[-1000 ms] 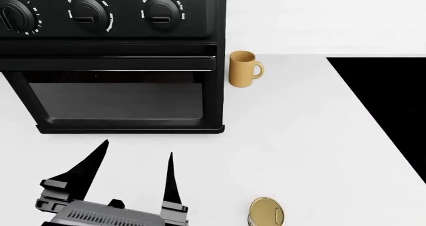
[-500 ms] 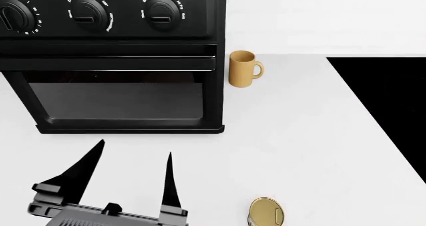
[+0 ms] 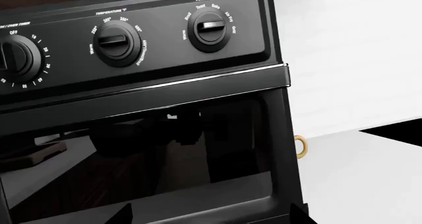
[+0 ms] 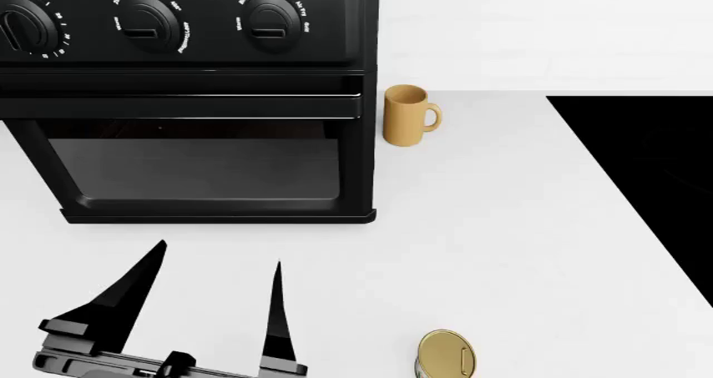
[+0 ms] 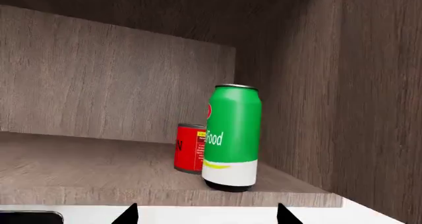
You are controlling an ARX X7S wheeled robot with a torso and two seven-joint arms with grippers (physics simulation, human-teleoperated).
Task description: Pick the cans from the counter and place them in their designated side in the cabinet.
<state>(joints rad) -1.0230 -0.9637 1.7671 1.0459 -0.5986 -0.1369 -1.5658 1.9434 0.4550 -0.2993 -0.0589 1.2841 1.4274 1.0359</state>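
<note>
Since the earlier frames, the left tool [image 4: 206, 299] has been drawn back toward 6 o'clock and slightly toward 9 in the head view; nothing else has been shifted. Its jaws are spread wide with nothing between them, probably readied for the short tin [image 4: 448, 355], which stands upright on the table [image 4: 502, 228] at about 4 o'clock of the tool, near but apart. Farther off, the black oven [image 4: 184, 94] and tan mug [image 4: 407, 116] are seen. In the right wrist view, the right tool [image 5: 205, 215] is held parted and empty; the green can [image 5: 231, 137] is set upright on the cabinet shelf [image 5: 79, 174] beside a red can [image 5: 189, 148], apparently already delivered.
</note>
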